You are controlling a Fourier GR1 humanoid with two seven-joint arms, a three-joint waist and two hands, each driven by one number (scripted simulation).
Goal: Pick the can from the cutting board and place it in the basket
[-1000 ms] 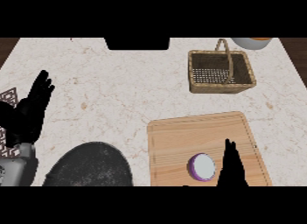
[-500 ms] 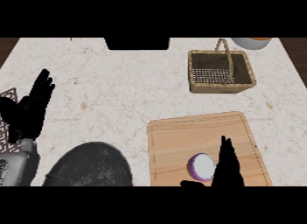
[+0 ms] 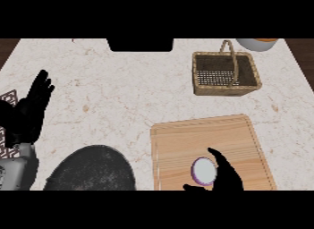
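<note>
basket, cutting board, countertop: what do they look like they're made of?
Basket: woven wicker or rattan by the look, brown, with a visible weave, a gridded bottom and an arched handle.
Cutting board: light wood, matte, with faint grain lines and a raised rim.
Countertop: likely marble or similar stone, off-white with tan veining and specks; finish hard to judge.

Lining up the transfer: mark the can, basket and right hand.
can (image 3: 203,171), head view, on its pale top.
basket (image 3: 205,87), head view, on its front wall.
right hand (image 3: 227,176), head view, on the palm.
</note>
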